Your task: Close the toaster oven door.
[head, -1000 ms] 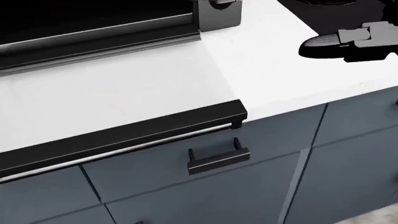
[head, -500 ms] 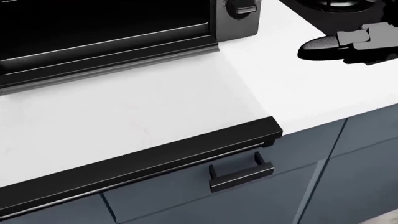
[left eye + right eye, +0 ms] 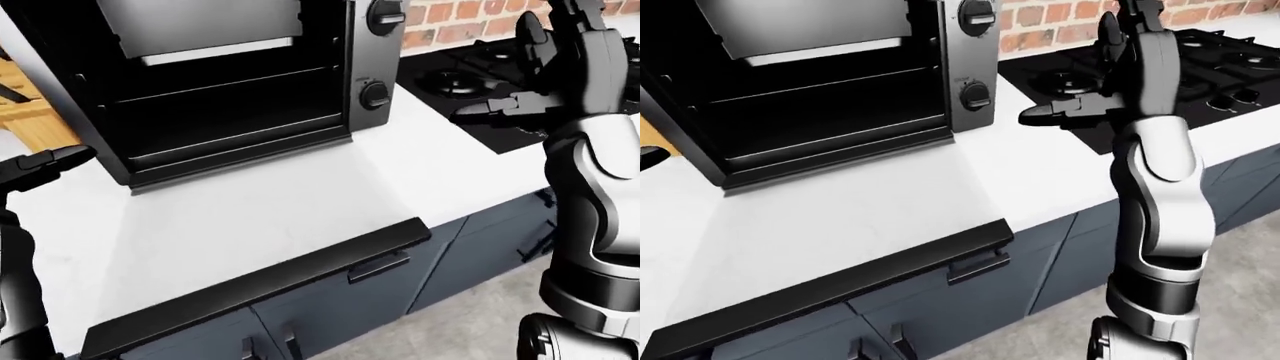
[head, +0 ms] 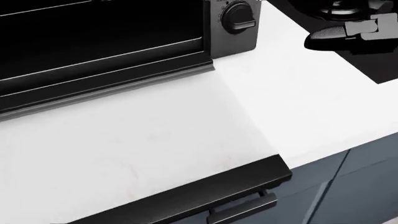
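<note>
While its door (image 3: 270, 289) lies dropped flat over the white counter (image 4: 311, 102), its dark handle edge reaching the counter's bottom rim in the left-eye view, the toaster oven (image 3: 215, 82) sits open at the top left of that view, dark cavity and wire rack exposed. 2 black knobs (image 3: 375, 94) stand on its right-hand panel, 1 above the other. Just right of the oven, the right hand (image 3: 530, 82) hovers raised above the counter near the black gas stove (image 3: 1200, 75), fingers spread wide and gripping nothing, well apart from the door. At the left edge of the left-eye view, the dark left arm and only a dark fingertip of the left hand (image 3: 45, 166) show beside the oven's lower corner; whether it is spread or closed cannot be told. Blue-grey cabinets (image 3: 400, 300) with black pulls (image 4: 246, 207) run below the counter, and a brick wall (image 3: 460, 19) rises behind the stove.
</note>
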Controlling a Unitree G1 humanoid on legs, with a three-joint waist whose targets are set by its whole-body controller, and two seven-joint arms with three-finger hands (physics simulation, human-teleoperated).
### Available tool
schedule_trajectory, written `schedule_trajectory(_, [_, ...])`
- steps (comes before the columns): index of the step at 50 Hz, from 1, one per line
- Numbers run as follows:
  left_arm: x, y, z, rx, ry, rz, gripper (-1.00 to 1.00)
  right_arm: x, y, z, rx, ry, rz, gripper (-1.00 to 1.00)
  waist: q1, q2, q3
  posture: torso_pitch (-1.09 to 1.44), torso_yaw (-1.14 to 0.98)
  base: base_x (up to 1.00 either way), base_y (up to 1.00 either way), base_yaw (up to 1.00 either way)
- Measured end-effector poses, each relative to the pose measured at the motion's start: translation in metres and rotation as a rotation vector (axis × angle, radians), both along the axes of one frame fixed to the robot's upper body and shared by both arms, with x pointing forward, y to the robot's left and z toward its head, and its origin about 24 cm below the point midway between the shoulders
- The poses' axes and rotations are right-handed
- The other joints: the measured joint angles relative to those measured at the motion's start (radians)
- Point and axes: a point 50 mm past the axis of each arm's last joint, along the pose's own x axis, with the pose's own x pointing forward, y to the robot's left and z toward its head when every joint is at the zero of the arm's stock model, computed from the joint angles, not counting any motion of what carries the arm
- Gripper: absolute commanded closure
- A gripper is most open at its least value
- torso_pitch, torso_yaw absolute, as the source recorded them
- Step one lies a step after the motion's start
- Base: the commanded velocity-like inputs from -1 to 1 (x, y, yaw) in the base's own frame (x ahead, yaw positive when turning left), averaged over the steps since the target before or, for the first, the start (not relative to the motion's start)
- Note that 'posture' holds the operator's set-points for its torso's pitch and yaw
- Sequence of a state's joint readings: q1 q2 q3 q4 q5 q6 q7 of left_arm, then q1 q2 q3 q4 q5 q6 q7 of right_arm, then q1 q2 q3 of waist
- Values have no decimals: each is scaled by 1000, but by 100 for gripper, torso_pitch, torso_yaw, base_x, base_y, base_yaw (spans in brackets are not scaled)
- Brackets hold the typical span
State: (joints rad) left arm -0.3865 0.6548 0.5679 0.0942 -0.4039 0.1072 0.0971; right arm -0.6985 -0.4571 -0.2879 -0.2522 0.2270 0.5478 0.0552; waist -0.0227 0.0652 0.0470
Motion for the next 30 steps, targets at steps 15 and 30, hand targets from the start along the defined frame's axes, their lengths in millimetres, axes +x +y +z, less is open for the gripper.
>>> schedule_trajectory(15, [3,-1,-14,-24,53,-10,-100,3,-7,-6,16,34,-47,-100,19,-50,2,0,0,0,0,9])
schedule_trajectory(30, [2,-1,-11,-28,14,-12,-100,4,-14,-5,12,30,-85,-100,41,-132,8,0,0,0,0,100])
